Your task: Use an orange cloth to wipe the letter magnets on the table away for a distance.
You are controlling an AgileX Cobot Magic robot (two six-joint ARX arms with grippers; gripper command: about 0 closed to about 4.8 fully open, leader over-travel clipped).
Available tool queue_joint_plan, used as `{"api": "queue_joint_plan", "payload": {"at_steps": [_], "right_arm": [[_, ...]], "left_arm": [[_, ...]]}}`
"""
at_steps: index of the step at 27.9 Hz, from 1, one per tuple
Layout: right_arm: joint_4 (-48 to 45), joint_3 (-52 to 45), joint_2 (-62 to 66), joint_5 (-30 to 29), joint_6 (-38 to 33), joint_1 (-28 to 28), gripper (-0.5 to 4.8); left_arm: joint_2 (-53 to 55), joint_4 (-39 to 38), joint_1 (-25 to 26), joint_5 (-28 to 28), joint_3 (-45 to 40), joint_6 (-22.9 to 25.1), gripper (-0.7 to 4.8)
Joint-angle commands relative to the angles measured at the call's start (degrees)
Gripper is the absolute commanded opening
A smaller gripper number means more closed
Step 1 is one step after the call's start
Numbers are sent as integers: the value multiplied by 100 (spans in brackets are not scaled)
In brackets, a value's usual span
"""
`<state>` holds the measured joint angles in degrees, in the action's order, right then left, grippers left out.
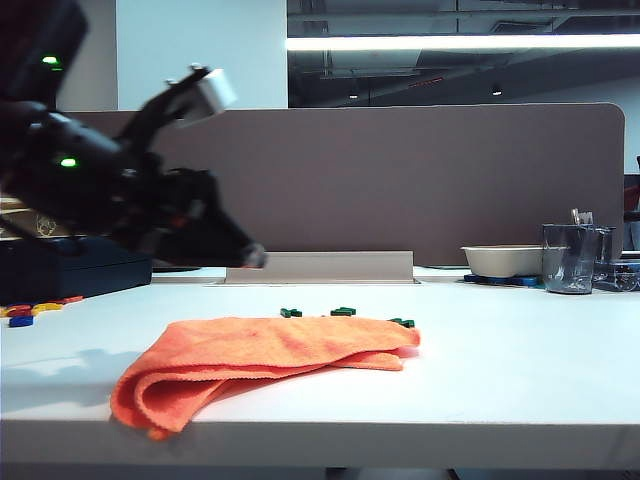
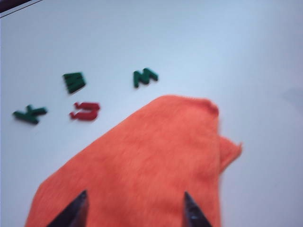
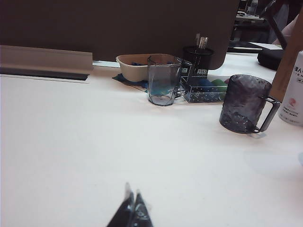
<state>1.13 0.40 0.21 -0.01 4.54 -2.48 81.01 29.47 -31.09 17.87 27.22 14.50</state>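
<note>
One orange cloth [image 1: 265,365], loosely folded, lies near the front edge of the white table [image 1: 520,360]. Just behind it: 3 green letter magnets [image 2: 75,82] & 1 red letter [image 2: 85,111]. Left claw [image 2: 133,208] hangs over the cloth, fingers half open, gripping nothing. Right claw [image 3: 131,213] is pinched closed above bare table, well apart. Further back: 2 glass mugs [image 3: 163,80], a bowl [image 3: 135,66], brown partition [image 1: 400,180].

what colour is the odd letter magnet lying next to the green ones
Red: the odd letter magnet among the dark green letter magnets, clearest in the left wrist view.
</note>
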Motion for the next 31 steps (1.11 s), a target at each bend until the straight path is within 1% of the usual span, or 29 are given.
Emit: {"api": "queue_joint_plan", "payload": {"at_steps": [1,3,5,10,11,12,13,17,22,27,29,30,31], "right_arm": [[-74,-44,-22,4,-7,-2,-5],[-74,-44,-22,4,-7,-2,-5],[-74,-44,-22,4,-7,0,-5],[-76,-44,-22,4,-7,-2,-5],[-72,-44,-22,4,-4,-2,-5],[-76,-44,-22,4,-7,0,-5],[-72,-44,-22,4,-7,0,-5],[-76,-44,-22,4,-7,2,-5],[-74,-44,-22,4,-7,2,-5],[-76,-44,-22,4,-7,2,-5],[-76,-44,-22,4,-7,2,-5],[-74,-44,-22,4,-7,2,-5],[-79,-44,-22,4,-7,2,-5]], "left_arm": [[334,76,-190,-109,321,-7,248],[684,-31,-302,-136,608,-7,249],[994,-243,-306,-136,857,-11,250],[1344,-531,-306,-267,1156,-11,252],[1412,-544,-306,-284,1198,-9,278],[1456,-564,-313,-420,1198,-13,313],[1482,-697,-330,-494,1198,-13,319],[1484,-929,-341,-503,1198,-13,319],[1484,-949,-341,-503,1198,-13,318],[1506,-1152,-341,-487,1198,-22,312],[1558,-1231,-341,-461,1198,-140,304],[1604,-1257,-341,-452,1198,-291,302],[1650,-1255,-341,-452,1198,-358,289]]}}
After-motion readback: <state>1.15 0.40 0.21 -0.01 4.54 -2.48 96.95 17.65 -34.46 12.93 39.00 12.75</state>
